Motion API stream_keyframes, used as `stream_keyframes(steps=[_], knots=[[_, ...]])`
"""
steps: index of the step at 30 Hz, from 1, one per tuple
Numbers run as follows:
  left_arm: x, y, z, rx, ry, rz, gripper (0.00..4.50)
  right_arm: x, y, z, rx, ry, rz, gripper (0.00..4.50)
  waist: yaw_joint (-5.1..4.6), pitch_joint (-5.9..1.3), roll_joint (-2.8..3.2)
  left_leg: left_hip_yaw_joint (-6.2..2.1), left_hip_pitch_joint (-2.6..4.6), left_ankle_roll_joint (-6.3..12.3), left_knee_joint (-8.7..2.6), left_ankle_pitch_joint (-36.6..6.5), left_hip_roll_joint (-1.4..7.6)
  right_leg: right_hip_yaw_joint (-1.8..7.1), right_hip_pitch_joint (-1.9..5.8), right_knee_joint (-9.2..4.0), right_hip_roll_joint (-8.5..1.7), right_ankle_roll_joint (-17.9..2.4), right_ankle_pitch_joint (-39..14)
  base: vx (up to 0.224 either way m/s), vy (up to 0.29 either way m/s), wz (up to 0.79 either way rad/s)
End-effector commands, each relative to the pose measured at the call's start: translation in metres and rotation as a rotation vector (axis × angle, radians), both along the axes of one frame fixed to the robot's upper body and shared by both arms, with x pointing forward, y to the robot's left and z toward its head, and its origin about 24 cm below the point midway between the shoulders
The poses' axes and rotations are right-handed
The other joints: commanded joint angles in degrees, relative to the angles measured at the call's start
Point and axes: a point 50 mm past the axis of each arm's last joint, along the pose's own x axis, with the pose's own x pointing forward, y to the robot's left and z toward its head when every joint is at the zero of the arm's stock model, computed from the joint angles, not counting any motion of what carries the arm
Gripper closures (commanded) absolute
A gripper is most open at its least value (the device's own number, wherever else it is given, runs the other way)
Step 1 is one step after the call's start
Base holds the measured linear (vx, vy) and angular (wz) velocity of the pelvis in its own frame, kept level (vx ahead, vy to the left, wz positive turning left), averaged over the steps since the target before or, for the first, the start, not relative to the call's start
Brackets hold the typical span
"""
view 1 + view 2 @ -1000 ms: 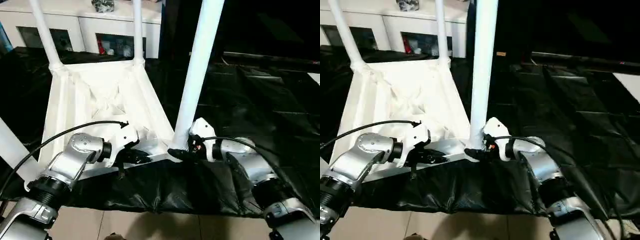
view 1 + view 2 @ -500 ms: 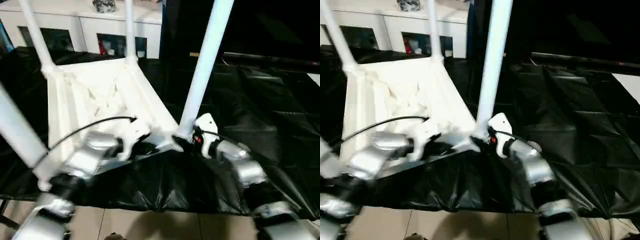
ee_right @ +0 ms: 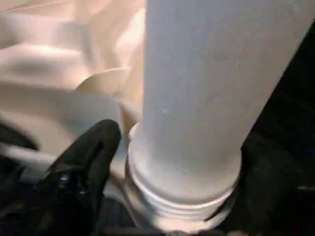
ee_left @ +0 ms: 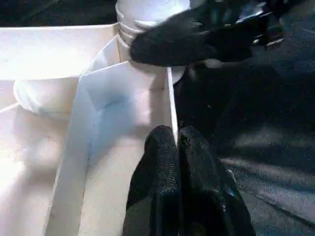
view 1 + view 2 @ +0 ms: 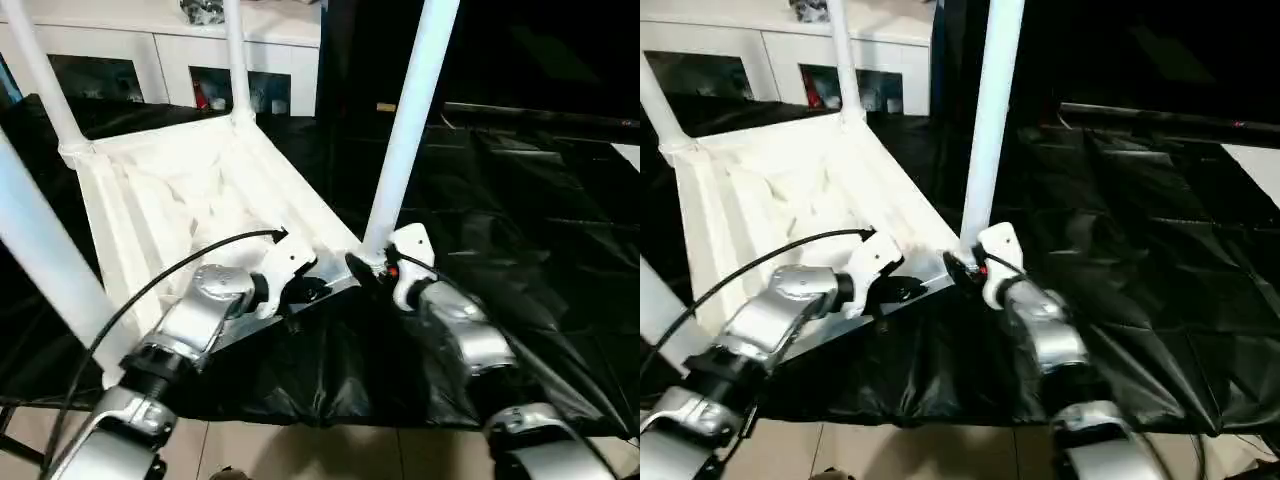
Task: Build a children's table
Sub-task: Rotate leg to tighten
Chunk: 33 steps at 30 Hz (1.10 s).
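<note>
Left pincer (image 4: 178,147) clenched on tabletop (image 5: 170,190) rim, right pincer (image 5: 362,270) spread round 1 of 4 legs (image 5: 408,130).

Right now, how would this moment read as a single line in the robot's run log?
table: upside down, four legs up | left gripper: shut on table rim | right gripper: at base of near-right leg | surface: black sheet

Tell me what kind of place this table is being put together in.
Probably an indoor room set up as a work area. A white cabinet with glass-fronted compartments stands at the back, black sheeting covers the work surface, and pale floor tiles show in front.
</note>
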Motion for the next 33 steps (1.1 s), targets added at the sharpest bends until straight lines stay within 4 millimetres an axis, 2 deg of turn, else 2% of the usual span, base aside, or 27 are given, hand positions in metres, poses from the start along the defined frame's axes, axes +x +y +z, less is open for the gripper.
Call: stream_keyframes(steps=[1,4,6,8,10,11,13,15,19,26,27,32,33], knots=[[-0.014,-0.005,-0.008,-0.037,0.061,-0.118,4.50,-0.009,0.013,0.004,-0.020,-0.016,0.216,0.33,0.41,-2.46,-0.64,0.01,-0.33,2.03,-4.06,-18.4,0.96,1.74,1.66,-5.11,-2.69,-6.3,-25.3,0.000,0.000,0.00],[-0.021,0.000,-0.005,-0.055,0.071,-0.204,4.50,-0.016,0.005,0.005,-0.048,-0.007,0.334,0.23,0.69,-2.53,-0.77,0.34,-0.33,2.87,-3.81,-15.5,1.11,1.85,1.78,-4.46,-2.47,-8.1,-20.5,0.017,-0.005,0.01],[-0.026,0.003,-0.002,-0.065,0.077,-0.255,4.50,-0.021,0.001,0.006,-0.060,0.002,0.413,0.23,0.96,-2.71,-0.63,0.49,-0.10,3.21,-3.58,-14.0,1.29,1.96,1.81,-4.03,-2.53,-9.3,-17.4,0.058,-0.013,0.05],[-0.029,0.007,0.002,-0.077,0.074,-0.304,4.50,-0.023,-0.004,0.009,-0.068,0.009,0.490,0.23,1.18,-2.84,-0.64,0.59,-0.45,4.42,-3.25,-10.2,1.10,1.85,2.24,-3.05,-2.15,-11.2,-10.0,0.065,0.000,0.03],[-0.031,0.011,0.006,-0.093,0.077,-0.327,4.50,-0.023,-0.007,0.011,-0.079,0.010,0.535,0.23,1.23,-2.86,-0.53,0.66,-0.33,4.77,-3.14,-9.6,1.16,1.79,2.20,-2.73,-2.07,-12.3,-7.9,0.000,0.000,0.00],[-0.032,0.014,0.008,-0.095,0.084,-0.349,4.50,-0.023,-0.008,0.011,-0.085,0.022,0.562,0.50,1.25,-2.91,-0.40,0.77,-0.19,4.97,-2.98,-9.1,1.04,1.83,2.24,-2.57,-2.04,-13.0,-6.6,0.000,0.000,0.00],[-0.032,0.016,0.009,-0.096,0.088,-0.362,4.50,-0.023,-0.008,0.012,-0.088,0.030,0.579,0.58,1.16,-2.85,-0.47,0.76,-0.29,5.13,-3.01,-9.0,1.02,1.79,2.42,-2.48,-2.01,-13.5,-6.2,0.000,0.000,0.00],[-0.033,0.018,0.010,-0.094,0.091,-0.367,4.50,-0.024,-0.008,0.012,-0.090,0.029,0.591,0.71,1.28,-2.76,-0.32,0.80,-0.02,4.66,-3.11,-10.2,1.13,1.83,2.30,-2.70,-2.11,-13.5,-7.9,0.000,0.000,0.00],[-0.033,0.024,0.012,-0.097,0.101,-0.396,4.50,-0.023,-0.005,0.018,-0.038,0.037,0.624,1.05,1.34,-2.74,-0.24,0.66,0.00,3.51,-3.30,-11.9,1.26,1.87,2.38,-2.79,-2.21,-13.2,-9.6,0.000,0.000,0.00],[-0.035,0.029,0.011,-0.083,0.129,-0.420,4.50,-0.029,-0.003,0.013,-0.013,0.072,0.667,1.64,1.54,-3.05,-0.06,0.73,0.00,3.24,-3.07,-10.3,1.22,1.80,2.62,-2.27,-2.14,-14.5,-5.4,0.000,0.000,0.00],[-0.035,0.030,0.010,-0.083,0.134,-0.417,4.50,-0.030,-0.001,0.011,0.004,0.085,0.665,1.68,1.57,-3.10,0.11,0.71,0.01,3.14,-3.05,-10.3,1.20,1.80,2.65,-2.23,-2.17,-14.6,-5.4,0.000,0.000,0.00],[-0.031,0.029,0.007,-0.066,0.126,-0.363,4.50,-0.035,0.002,0.006,0.050,0.100,0.626,1.77,1.57,-3.03,0.13,0.69,0.11,2.40,-3.17,-11.5,1.23,1.82,2.62,-2.43,-2.16,-14.2,-6.7,0.000,0.000,0.00],[-0.027,0.028,0.004,-0.053,0.108,-0.316,4.50,-0.034,0.004,0.003,0.057,0.091,0.570,1.77,1.64,-3.05,0.16,0.68,0.19,2.27,-3.17,-11.8,1.26,1.84,2.58,-2.45,-2.21,-14.2,-6.9,0.000,0.000,0.00]])
